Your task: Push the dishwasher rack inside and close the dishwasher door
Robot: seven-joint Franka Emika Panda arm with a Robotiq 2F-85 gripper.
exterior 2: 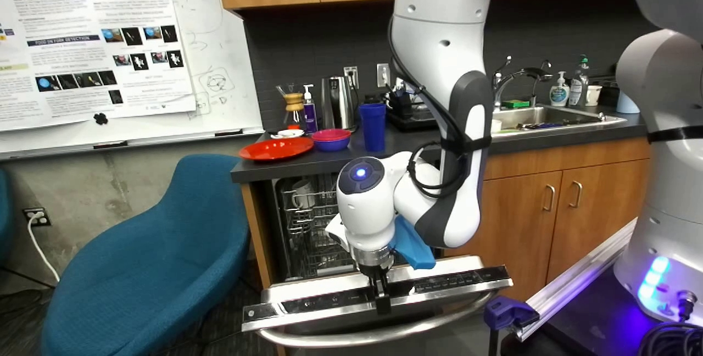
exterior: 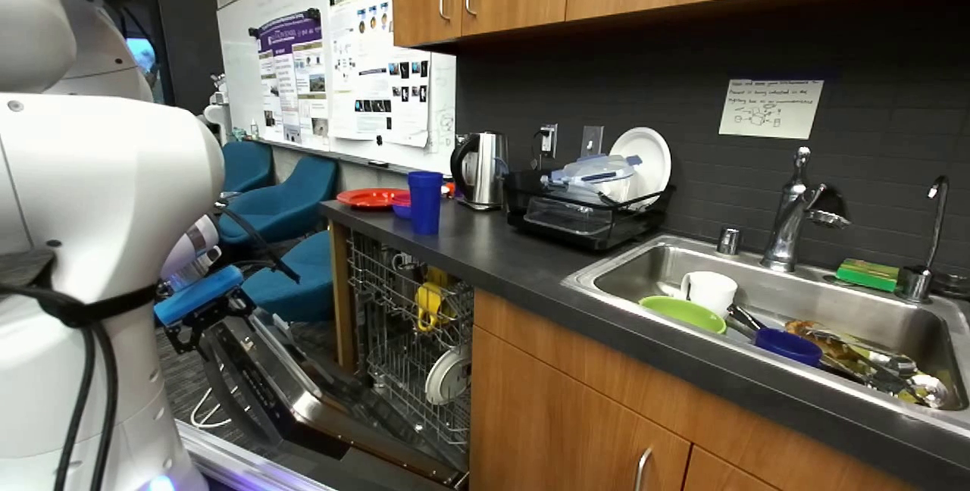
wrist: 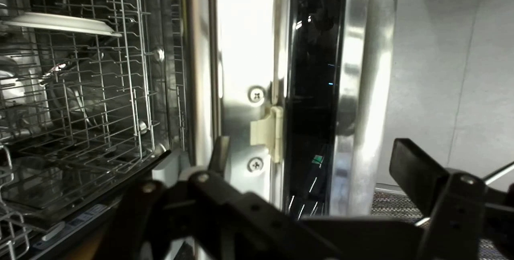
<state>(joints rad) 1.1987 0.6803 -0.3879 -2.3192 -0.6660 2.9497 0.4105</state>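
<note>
**Door-closing step, lower rack inside**

My tool (wrist: 311,149) stands spread wide, no grip evident, its jaws apparently astride the top edge of the dishwasher door (exterior 2: 434,285); whether either jaw touches it I cannot tell. The door is tilted outward, partly raised. Beyond it, the lower dishwasher rack (exterior: 398,370) appears to sit within the tub (wrist: 158,83), beneath the countertop (exterior: 500,248). I judge the rack step done and door-closing in hand. Next, I should push the door up and inward, freeing my inner jaw before the gap narrows.

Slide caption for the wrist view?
Gripper open at the edge of the ajar dishwasher door, wire rack with pale plate at picture left.
</note>
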